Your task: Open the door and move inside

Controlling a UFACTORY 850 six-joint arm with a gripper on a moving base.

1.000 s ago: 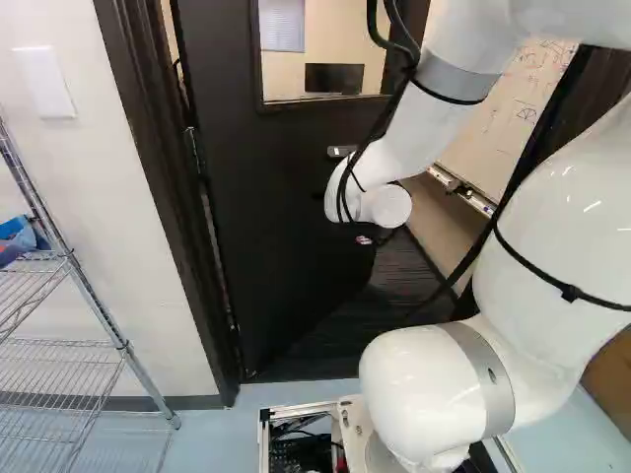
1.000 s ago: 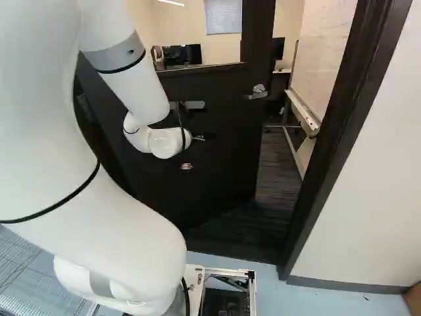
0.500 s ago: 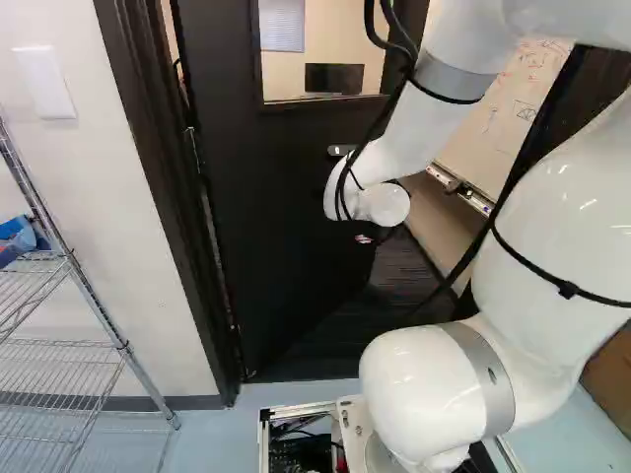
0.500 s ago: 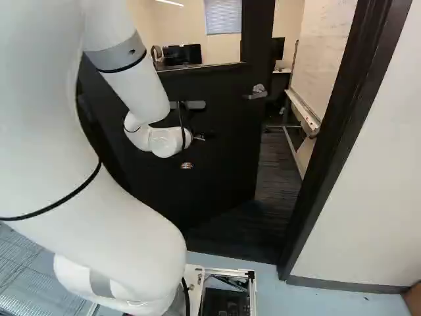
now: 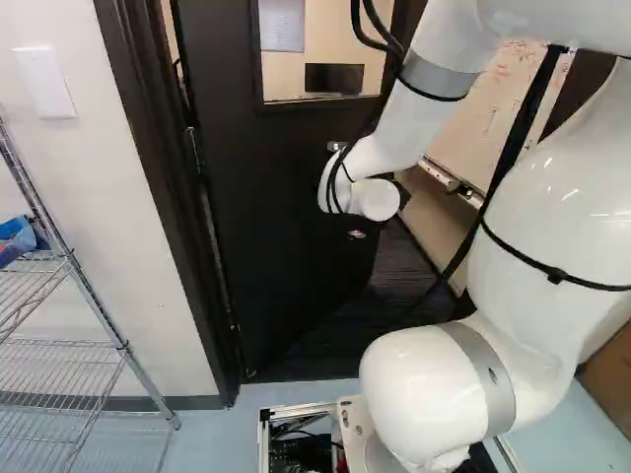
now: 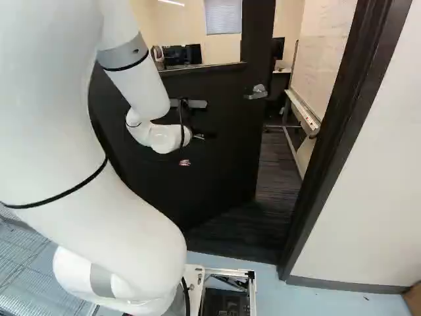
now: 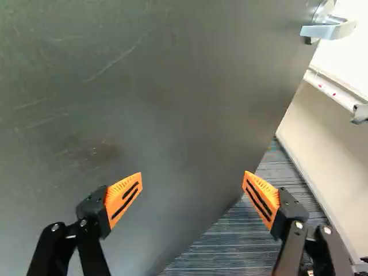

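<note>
The dark door (image 6: 223,158) stands ajar, swung away from the base into the room beyond, with a gap beside its handle edge. Its silver lever handle (image 6: 256,92) shows at that edge in the right base view. My gripper (image 6: 185,162) is before the door panel, left of and lower than the handle. In the wrist view the gripper (image 7: 192,192) is open, its orange pads wide apart and nothing between them. The door's face (image 7: 172,103) lies ahead; the lever handle (image 7: 328,30) is far off beyond one finger. Contact with the door cannot be told.
The dark door frame (image 6: 348,118) bounds the opening at the right, with a pale wall (image 6: 368,197) beside it. Inside stands a whiteboard (image 6: 325,59) above dark carpet (image 6: 279,164). A wire shelf (image 5: 64,365) is at the left of the left base view.
My arm has shifted slightly left and up in the left base view, its wrist moving with it. The base and the door show no visible movement.
</note>
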